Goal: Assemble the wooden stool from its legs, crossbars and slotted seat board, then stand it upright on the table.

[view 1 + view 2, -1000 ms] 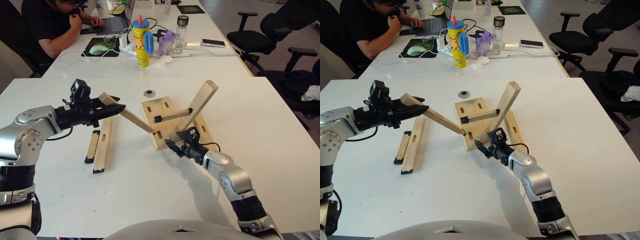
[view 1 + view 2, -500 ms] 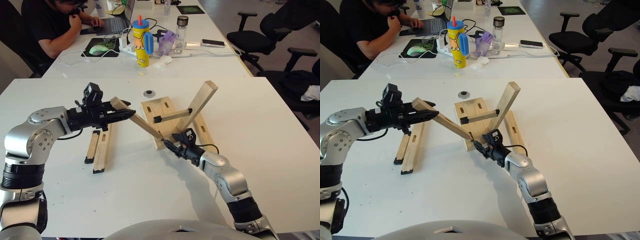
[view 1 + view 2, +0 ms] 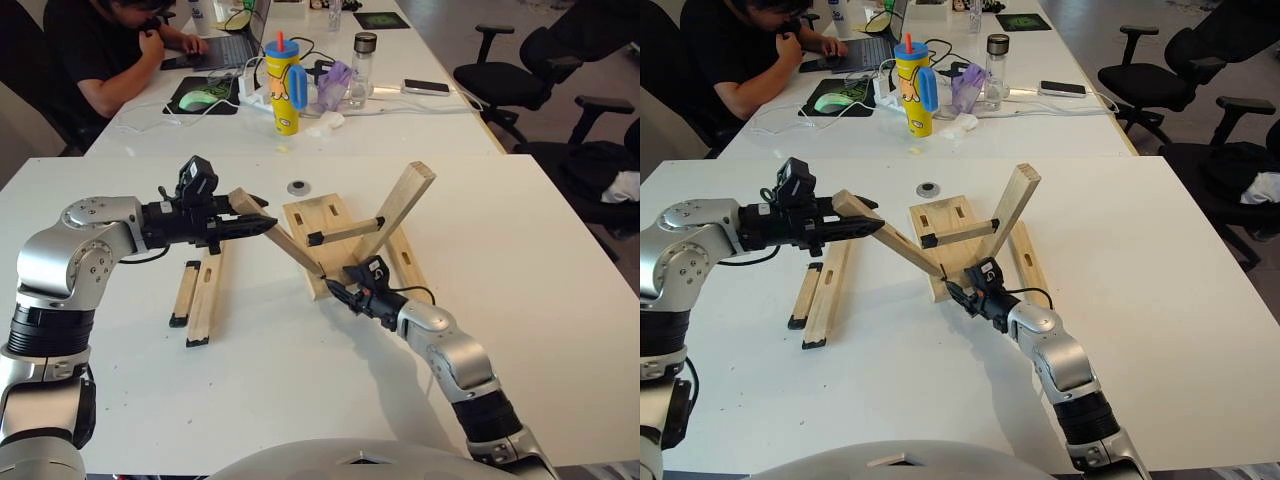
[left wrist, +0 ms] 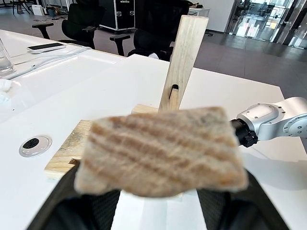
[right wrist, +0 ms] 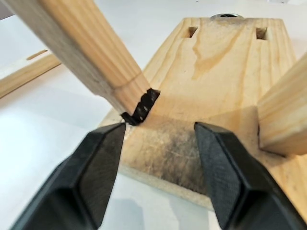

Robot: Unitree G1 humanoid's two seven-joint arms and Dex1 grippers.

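Stool (image 3: 340, 218): one leg (image 3: 400, 205) was seated; second leg (image 3: 295, 252) was pinched by left pincer (image 3: 258, 222), right pincer (image 3: 336, 291) spread; two pieces (image 3: 205, 290) lay unfitted at nine o'clock.

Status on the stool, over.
Left tool shut on a leg, its tip at the seat board's near edge. Right tool open beside it. Nothing blocking.

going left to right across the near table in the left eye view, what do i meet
short loose bar, longer loose bar, held leg in left gripper, right gripper, leaning leg on seat board
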